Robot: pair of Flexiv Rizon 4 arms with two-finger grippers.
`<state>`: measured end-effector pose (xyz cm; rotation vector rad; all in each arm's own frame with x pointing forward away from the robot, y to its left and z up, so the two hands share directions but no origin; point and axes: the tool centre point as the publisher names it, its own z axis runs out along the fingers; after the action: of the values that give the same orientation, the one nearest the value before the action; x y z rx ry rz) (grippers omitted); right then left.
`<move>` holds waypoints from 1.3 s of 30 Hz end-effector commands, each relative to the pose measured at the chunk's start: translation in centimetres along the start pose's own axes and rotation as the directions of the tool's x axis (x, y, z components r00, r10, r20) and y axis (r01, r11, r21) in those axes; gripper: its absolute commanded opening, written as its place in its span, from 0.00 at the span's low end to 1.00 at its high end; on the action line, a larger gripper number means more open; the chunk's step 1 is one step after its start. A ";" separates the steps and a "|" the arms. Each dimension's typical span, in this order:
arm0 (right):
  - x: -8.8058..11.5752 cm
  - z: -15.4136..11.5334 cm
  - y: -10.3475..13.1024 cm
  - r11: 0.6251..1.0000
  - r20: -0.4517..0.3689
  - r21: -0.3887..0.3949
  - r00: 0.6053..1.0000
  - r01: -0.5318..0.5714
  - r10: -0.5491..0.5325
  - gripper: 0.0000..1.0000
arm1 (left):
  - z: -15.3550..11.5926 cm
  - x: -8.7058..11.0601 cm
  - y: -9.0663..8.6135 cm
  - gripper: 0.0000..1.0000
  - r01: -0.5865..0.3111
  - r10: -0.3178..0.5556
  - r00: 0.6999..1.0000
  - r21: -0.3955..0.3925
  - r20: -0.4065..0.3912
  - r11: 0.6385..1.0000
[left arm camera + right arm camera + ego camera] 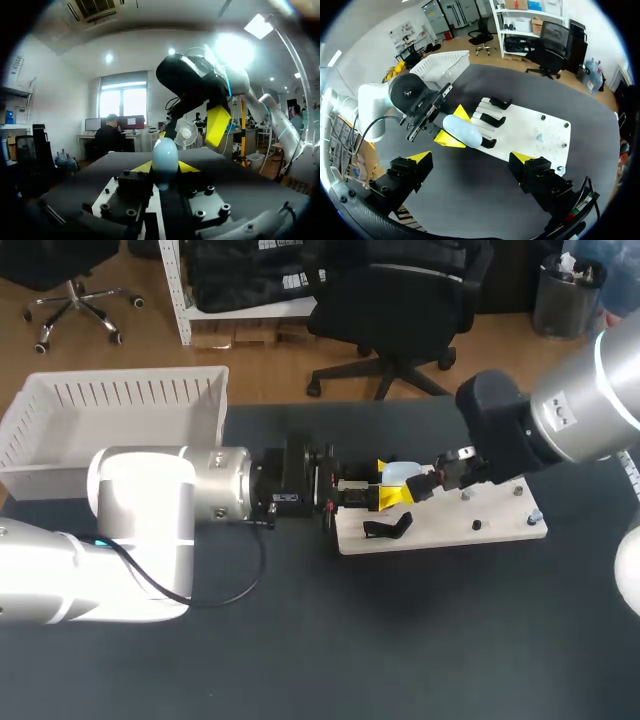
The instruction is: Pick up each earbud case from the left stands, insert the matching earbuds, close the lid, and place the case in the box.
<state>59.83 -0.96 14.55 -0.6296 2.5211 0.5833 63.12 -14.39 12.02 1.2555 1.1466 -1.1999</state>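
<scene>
A white slatted box (112,408) is seen at the far left of the dark desk (300,660). The left arm (150,505) is stretched in from the left. The left gripper (390,483) is clamped on a pale blue earbud case (402,473), with the yellow-tipped fingers (141,167) pressed against two sides of it. The case is held over the left end of a white board (480,530), on which black stands (493,120) are mounted. Further right, the right gripper (471,157) is placed close to the case, over the board, and its fingers are spread wide apart.
</scene>
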 end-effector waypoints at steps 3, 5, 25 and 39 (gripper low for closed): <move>-0.7 1.1 -0.2 1.000 -0.002 0.000 1.000 -0.017 0.017 1.00 | 0.0 0.1 0.1 0.00 0.000 0.000 1.000 0.001 0.001 1.000; -0.9 1.2 -0.4 1.000 0.001 0.001 1.000 -0.022 0.022 1.00 | 0.0 0.1 0.1 0.00 0.000 0.000 1.000 0.001 0.001 1.000; -1.3 1.8 -1.7 0.998 0.010 0.034 0.998 -0.059 0.059 1.00 | 0.0 0.1 0.1 0.00 0.000 0.000 1.000 0.001 0.001 1.000; -2.6 0.6 -2.1 0.996 0.058 0.052 0.996 -0.066 0.063 1.00 | 0.0 0.1 0.1 0.00 0.000 0.000 1.000 0.001 0.001 1.000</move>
<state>63.60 -1.39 14.59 -0.5248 2.5163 0.5772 63.16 -14.40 12.02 1.2553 1.1465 -1.2009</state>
